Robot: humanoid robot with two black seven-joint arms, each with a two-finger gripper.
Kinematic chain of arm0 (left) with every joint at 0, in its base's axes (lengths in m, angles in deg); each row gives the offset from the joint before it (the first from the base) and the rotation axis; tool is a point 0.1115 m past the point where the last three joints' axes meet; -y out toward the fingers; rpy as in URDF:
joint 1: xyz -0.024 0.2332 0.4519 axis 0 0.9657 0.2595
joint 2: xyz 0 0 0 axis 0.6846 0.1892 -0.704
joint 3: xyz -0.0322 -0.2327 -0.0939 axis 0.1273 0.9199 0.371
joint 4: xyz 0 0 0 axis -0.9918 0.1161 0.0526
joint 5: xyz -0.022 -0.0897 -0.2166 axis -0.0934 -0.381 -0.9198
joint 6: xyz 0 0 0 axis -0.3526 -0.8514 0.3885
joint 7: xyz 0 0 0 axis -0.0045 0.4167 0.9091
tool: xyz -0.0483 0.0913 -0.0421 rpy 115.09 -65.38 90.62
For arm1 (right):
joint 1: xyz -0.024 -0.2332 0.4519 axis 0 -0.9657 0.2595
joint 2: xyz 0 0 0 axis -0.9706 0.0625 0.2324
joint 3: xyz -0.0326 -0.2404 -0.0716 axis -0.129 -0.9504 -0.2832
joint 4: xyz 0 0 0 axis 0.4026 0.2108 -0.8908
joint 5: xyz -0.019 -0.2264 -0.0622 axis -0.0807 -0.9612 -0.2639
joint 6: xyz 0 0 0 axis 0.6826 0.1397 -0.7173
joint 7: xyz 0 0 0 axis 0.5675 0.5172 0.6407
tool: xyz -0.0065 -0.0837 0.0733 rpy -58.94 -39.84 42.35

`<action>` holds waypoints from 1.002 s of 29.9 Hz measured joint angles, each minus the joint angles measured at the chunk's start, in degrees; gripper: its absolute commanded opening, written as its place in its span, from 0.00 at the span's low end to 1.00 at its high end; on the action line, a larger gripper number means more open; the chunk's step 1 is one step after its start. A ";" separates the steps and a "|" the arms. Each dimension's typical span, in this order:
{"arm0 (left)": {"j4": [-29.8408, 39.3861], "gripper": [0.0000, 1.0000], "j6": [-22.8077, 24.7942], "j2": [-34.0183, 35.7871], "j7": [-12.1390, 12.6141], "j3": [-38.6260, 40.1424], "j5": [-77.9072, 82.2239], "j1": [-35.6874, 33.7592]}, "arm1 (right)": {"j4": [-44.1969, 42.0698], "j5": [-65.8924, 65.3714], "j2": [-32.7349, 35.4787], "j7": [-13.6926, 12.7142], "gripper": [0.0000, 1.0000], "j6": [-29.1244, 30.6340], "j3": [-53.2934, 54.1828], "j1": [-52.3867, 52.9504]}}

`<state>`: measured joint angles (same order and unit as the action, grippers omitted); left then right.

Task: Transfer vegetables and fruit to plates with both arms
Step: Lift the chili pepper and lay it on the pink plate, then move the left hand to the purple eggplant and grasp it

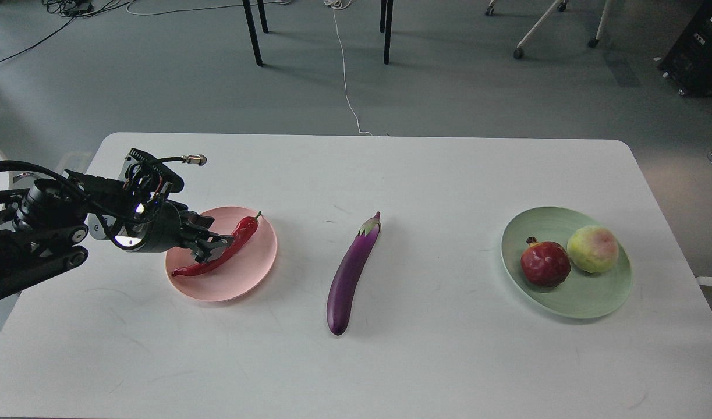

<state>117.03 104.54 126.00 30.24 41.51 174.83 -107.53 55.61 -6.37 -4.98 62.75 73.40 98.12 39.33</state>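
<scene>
The red chili pepper (243, 233) lies across the pale pink plate (248, 273) at the table's left. My left gripper (218, 233) hovers over the plate's left half, its fingers apart, the lower finger (216, 247) just over the chili's middle. The purple eggplant (351, 276) lies on the bare table in the middle, stem pointing away. The pale green plate (588, 299) at the right holds the dark red pomegranate (544, 263) and the yellow-green fruit (592, 249), side by side and touching. My right arm is just in view at the right edge.
The white table (437, 186) has rounded far corners. Beyond it on the grey floor are black table legs (252, 32), a white cable (345, 75) and chair castors.
</scene>
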 measured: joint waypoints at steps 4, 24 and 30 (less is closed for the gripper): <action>2.02 0.74 -0.85 -0.17 -0.18 5.81 -1.54 -0.08 | 0.15 0.00 -0.01 0.00 0.99 0.00 0.12 0.00; 7.05 0.76 7.26 -25.62 12.91 9.47 -2.17 -1.79 | -0.16 0.25 0.79 0.50 0.99 0.00 0.64 -2.73; 0.31 0.76 7.46 -29.96 15.58 6.73 0.29 -1.27 | 0.05 0.44 0.73 0.50 0.99 0.00 1.61 -2.73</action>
<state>117.33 111.99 96.04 45.82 48.24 175.12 -108.80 55.66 -5.94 -4.25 63.25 73.40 99.73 36.60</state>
